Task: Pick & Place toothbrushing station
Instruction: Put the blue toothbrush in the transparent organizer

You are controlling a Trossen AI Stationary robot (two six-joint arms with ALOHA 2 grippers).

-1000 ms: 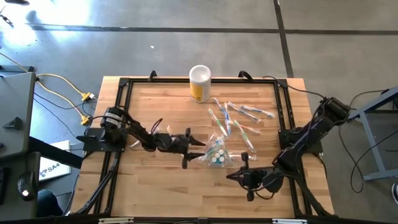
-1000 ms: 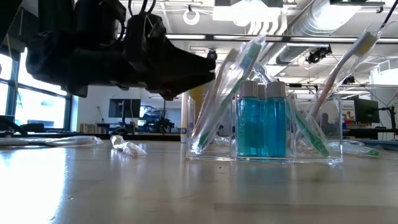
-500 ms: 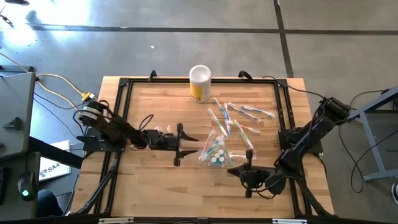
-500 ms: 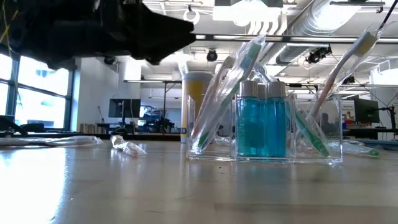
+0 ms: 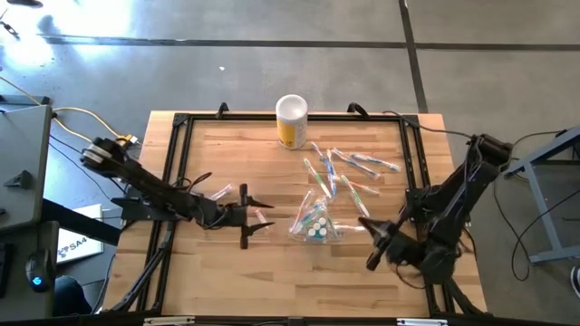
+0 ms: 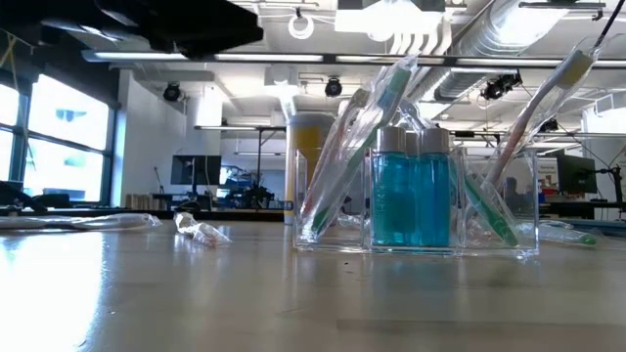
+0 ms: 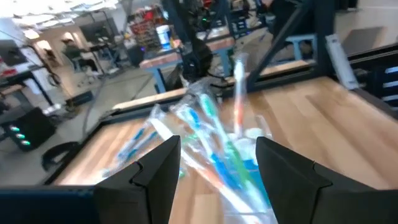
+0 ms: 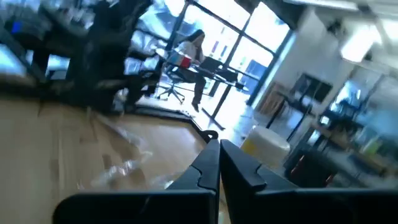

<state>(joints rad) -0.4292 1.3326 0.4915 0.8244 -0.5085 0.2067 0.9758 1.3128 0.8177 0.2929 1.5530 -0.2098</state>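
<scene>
A clear holder (image 5: 313,224) stands on the table's middle, with small capped bottles of teal liquid upright in it and wrapped toothbrushes (image 6: 337,156) leaning on its walls. More wrapped toothbrushes (image 5: 349,172) lie flat beyond it. Crinkly clear plastic (image 5: 222,192) lies near my left gripper (image 5: 261,215), which hangs open above the table, left of the holder, pointing at it; the left wrist view shows the gripper (image 7: 217,180) with the brushes ahead of it. My right gripper (image 5: 370,240) is shut and raised, right of the holder; the right wrist view shows the gripper (image 8: 219,168) with nothing in it.
A yellow-and-white cup (image 5: 291,120) stands at the table's far edge. A black frame (image 5: 177,163) runs around the tabletop. Bare wood lies along the near edge (image 5: 290,281). In the low view a dark arm (image 6: 186,15) hangs overhead at the left.
My left gripper has drawn back from the holder toward the table's left edge, rising and rolling, still open. My right gripper has lifted, swung toward the right edge and turned, staying shut. The holder and brushes have not moved.
</scene>
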